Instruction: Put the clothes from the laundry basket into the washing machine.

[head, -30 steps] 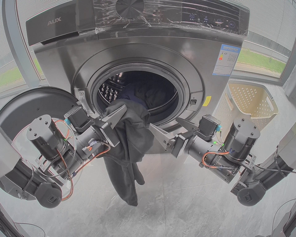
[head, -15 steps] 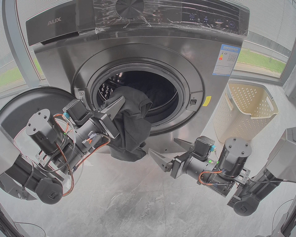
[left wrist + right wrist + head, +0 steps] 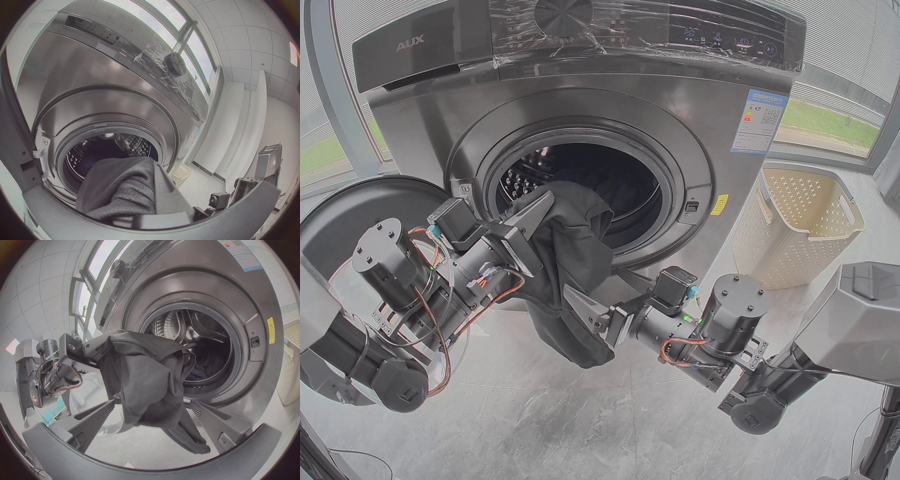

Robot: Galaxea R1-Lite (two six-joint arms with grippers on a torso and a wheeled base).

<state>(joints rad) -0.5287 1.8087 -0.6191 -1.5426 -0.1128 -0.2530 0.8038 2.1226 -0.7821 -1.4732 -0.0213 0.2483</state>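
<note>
A dark grey garment [image 3: 569,250] hangs in front of the open washing machine [image 3: 700,144]; its top leans on the lower rim of the drum opening [image 3: 625,187]. My left gripper [image 3: 540,219] is shut on the garment's upper part, just left of the opening. The same cloth [image 3: 118,184] bulges over the left gripper's finger [image 3: 168,193]. My right gripper [image 3: 151,410] is open, low in front of the washer. The garment's hanging tail [image 3: 150,387] drops between its fingers [image 3: 106,408]. Other dark clothes [image 3: 212,362] lie inside the drum.
The washer's round door [image 3: 362,206] stands swung open at the left, behind my left arm. A cream laundry basket [image 3: 800,225] sits on the floor to the right of the washer. Bare grey floor [image 3: 550,425] lies below both arms.
The right gripper has dropped and moved left, to the hanging garment, its fingers on either side of it. The left gripper has risen slightly toward the opening. The garment's long tail was drawn up, then sagged down partway.
</note>
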